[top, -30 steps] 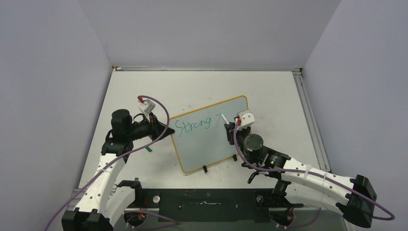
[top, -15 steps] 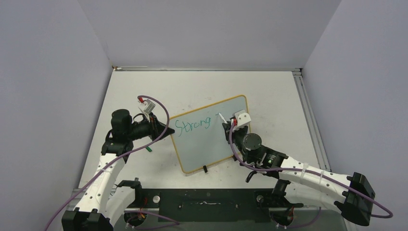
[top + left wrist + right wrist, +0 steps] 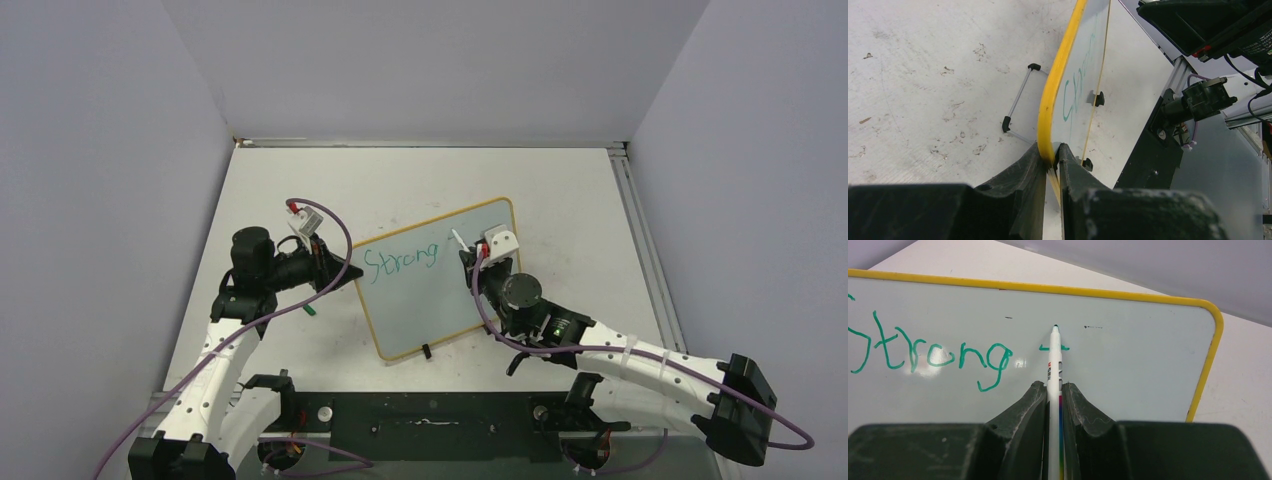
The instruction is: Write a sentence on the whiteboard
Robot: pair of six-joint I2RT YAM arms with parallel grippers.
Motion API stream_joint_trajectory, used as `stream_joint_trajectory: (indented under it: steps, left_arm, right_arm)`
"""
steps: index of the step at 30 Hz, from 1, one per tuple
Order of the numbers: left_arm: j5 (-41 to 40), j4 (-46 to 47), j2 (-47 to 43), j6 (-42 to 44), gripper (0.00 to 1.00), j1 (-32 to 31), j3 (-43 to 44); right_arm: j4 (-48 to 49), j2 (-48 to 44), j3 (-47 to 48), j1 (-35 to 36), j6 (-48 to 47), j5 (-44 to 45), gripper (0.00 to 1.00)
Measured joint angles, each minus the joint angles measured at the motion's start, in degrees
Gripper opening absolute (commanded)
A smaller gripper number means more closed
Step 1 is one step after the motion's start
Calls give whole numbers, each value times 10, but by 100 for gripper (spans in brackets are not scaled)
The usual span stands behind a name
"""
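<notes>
The whiteboard (image 3: pixel 425 300) lies tilted on the table, yellow-framed, with two black clips (image 3: pixel 426 351) on its near edge. Green lettering "Strong" (image 3: pixel 400 260) runs along its upper left. My left gripper (image 3: pixel 350 272) is shut on the board's left edge; the left wrist view shows the yellow frame (image 3: pixel 1058 95) pinched between the left gripper's (image 3: pixel 1050 155) fingers. My right gripper (image 3: pixel 1054 390) is shut on a white marker (image 3: pixel 1054 362). The marker's tip (image 3: pixel 1055 327) rests just above a short green horizontal stroke (image 3: pixel 1064 347) right of "Strong" (image 3: pixel 933 352).
A small green piece (image 3: pixel 310 310) lies on the table under the left arm. A thin wire stand leg (image 3: pixel 1017 105) with black ends lies beside the board's edge. A metal rail (image 3: pixel 640 250) runs along the table's right side, and grey walls enclose the table.
The right arm has shifted slightly left and forward, carrying the marker tip up past the short green stroke. The left gripper and the board have not moved.
</notes>
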Motion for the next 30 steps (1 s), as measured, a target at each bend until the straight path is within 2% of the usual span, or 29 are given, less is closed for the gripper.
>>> stream_joint_trajectory:
  steps: [10,21,30]
  left_arm:
    - [0,0,0,0,0,0,0]
    - [0,0,0,0,0,0,0]
    - [1,0,0,0,0,0,0]
  right_arm:
    - [-27,-17,-7,5,37,1,5]
    - [-73,-35,-34,46,88,23,5]
    - [-89,-43,-33,50,75,66,5]
